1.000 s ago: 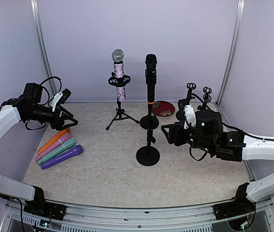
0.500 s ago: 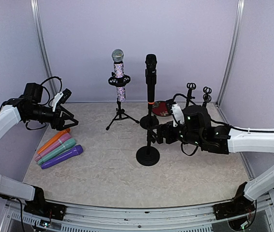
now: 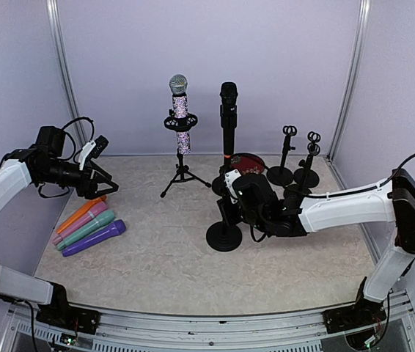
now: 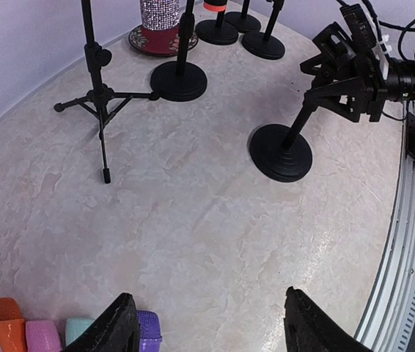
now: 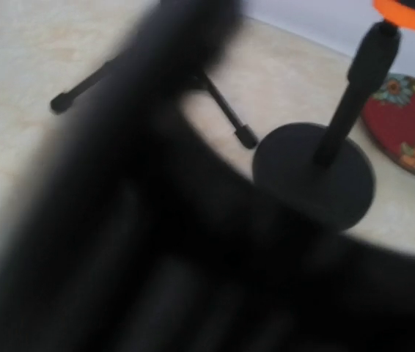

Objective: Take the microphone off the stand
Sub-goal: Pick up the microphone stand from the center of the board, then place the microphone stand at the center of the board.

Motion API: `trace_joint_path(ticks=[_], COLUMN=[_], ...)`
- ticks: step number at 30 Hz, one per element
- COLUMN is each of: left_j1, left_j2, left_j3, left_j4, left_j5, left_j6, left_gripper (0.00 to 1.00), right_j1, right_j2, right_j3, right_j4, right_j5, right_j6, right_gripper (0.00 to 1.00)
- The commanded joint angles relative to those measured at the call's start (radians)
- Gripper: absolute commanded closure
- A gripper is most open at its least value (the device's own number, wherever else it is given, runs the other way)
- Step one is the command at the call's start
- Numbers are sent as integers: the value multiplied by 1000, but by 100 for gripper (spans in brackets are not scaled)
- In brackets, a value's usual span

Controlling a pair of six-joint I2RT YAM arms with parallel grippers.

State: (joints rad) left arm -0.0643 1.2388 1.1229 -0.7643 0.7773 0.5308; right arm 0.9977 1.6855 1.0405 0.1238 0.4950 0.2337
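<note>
A black microphone (image 3: pixel 228 117) with an orange ring stands upright in a round-base stand (image 3: pixel 226 185) at mid-table. A glittery microphone (image 3: pixel 180 110) sits in a tripod stand (image 3: pixel 182 176) to its left. In front stands a short round-base stand (image 3: pixel 223 236) whose post my right gripper (image 3: pixel 227 209) is against. From the left wrist view, that gripper (image 4: pixel 323 82) sits at the top of this post (image 4: pixel 299 125). How its jaws stand is hidden, and the right wrist view is mostly dark blur. My left gripper (image 3: pixel 101 183) hovers open at the far left, nothing between its fingers (image 4: pixel 119 326).
Several coloured microphones (image 3: pixel 90 226) lie on the table below the left gripper. A red patterned plate (image 3: pixel 250 163) and three small empty stands (image 3: pixel 295 165) sit at the back right. The black microphone's stand base (image 5: pixel 314 176) and a tripod leg (image 5: pixel 83 92) show in the right wrist view.
My right arm has swung left from the right side of the table and reached the front stand's post. The left arm has not moved.
</note>
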Motion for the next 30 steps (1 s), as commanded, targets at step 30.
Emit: trace_joint_path(ticks=[30], left_j1=[-2], left_j2=[-14], left_j3=[57], left_j4=[-31], left_j5=[1], left_j6=[38], left_gripper=[35], right_j1=[-392], right_j2=[-59], right_j3=[-129], right_j4=[0], right_j5=[504], right_j6=[-407], right_gripper=[63])
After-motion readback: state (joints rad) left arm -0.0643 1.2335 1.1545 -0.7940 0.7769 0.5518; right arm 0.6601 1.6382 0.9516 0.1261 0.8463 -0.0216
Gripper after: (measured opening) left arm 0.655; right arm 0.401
